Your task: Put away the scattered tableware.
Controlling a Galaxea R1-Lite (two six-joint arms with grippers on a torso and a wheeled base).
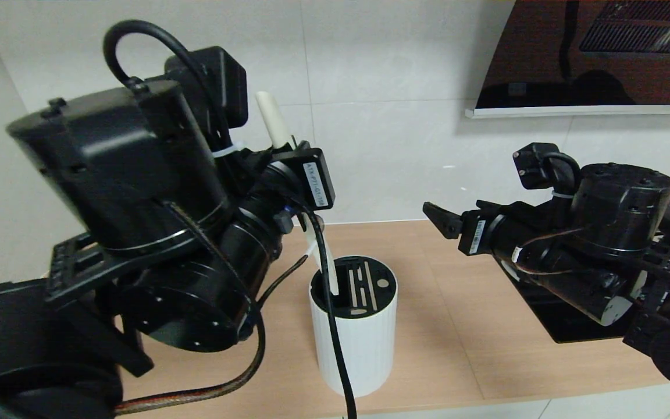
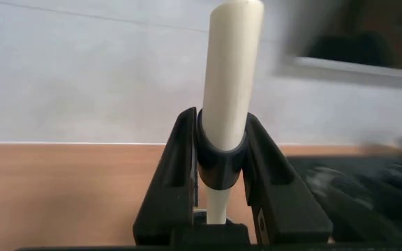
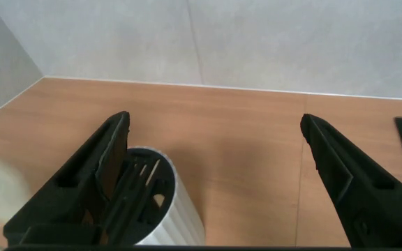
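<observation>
Kitchen counter (image 1: 439, 326) in light wood, white tiled wall behind. Dark range hood (image 1: 591, 52) sits upper right in the head view, and a black cooktop (image 1: 550, 320) is set into the counter at the right.

White ribbed utensil holder (image 1: 353, 337) with a black slotted lid stands upright at lower centre of the head view. It is on the wood, apart from the cooktop.

Left gripper (image 2: 222, 150) is clamped on a cream utensil (image 2: 233, 70), fingers tight on both sides of the handle. Can't tell what kind of utensil it is; the working end is hidden. In the head view the handle tip pokes up above the left wrist, upper centre-left. The thin lower end comes down tilted into the large opening on the left side of the holder's lid. Can't tell whether it touches the rim.

Right gripper (image 3: 215, 122) is spread wide, with nothing between the fingers. In the head view it sits mid-right over the counter, right of the holder and higher in frame, fingertips pointing left. In the right wrist view one finger partly covers the holder.
</observation>
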